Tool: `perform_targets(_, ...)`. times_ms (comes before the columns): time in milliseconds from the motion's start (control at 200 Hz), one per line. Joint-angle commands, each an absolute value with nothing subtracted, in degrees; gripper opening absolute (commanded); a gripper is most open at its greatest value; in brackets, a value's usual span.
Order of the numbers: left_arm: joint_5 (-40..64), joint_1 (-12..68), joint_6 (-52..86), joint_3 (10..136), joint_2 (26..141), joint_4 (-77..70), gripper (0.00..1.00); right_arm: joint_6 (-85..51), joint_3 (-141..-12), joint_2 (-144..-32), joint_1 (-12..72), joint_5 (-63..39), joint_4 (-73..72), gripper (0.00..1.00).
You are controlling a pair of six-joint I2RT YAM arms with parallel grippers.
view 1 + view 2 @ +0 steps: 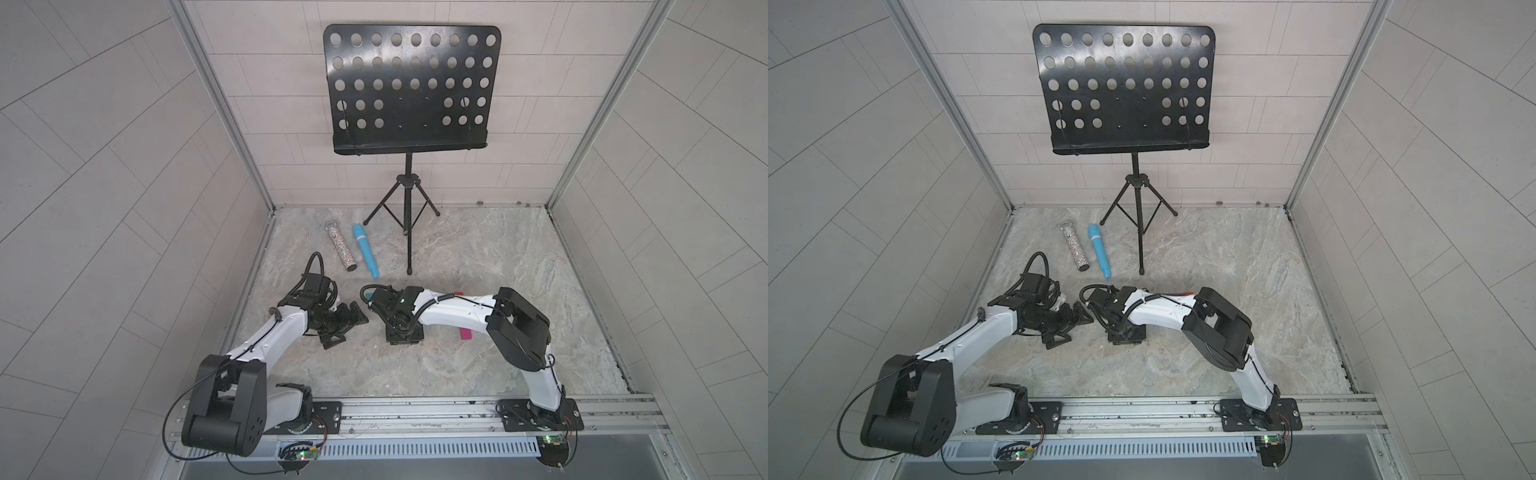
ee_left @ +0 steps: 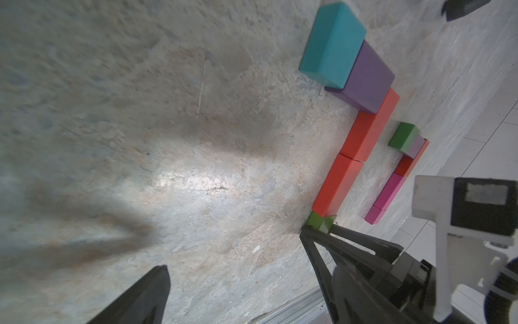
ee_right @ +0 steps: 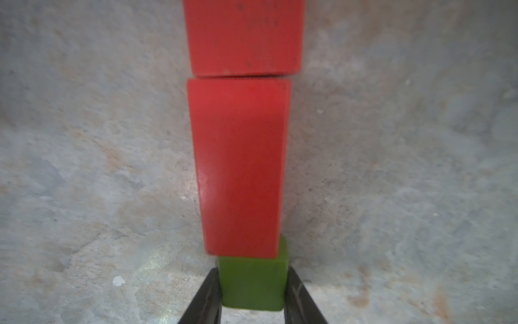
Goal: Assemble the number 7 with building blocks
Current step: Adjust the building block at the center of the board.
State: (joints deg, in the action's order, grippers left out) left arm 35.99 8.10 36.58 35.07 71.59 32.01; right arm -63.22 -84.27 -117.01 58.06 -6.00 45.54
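Elbow (image 1: 515, 328) high, right arm (image 1: 449, 316) dips floorward; right pincer (image 3: 253, 269) seemingly clamps green block (image 3: 252, 286), red block (image 3: 241, 168) just ahead; left pincer (image 2: 234, 249) gapes wide.

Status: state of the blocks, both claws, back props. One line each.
Two long red rectangular blocks, flat, end to end.
Small green square block, on the marbled table at their end, gripped.
Right claw, shut on it.
Left claw, open, empty.
Teal block, flat, against the purple block.
Remaining blocks, flat, in a separate line.
Blue plastic microphone, lying down.
Glittery silver tube, lying down.
Black perforated music stand, upright.
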Motion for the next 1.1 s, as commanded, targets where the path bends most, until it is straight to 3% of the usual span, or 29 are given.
perform_targets(0,36.18,7.65,36.45,34.28,70.73,31.72,0.98,-64.6,-84.98,-118.39,57.84,-4.97,46.9,0.39)
perform_targets(676,35.86,7.65,36.56,34.19,70.63,31.82,0.98,-64.82,-85.32,-118.13,57.76,-5.12,46.77,0.45)
perform_targets(1096,31.45,7.51,36.21,35.24,68.96,35.25,1.0,-61.74,-85.25,-108.9,58.03,-5.03,50.34,0.71)
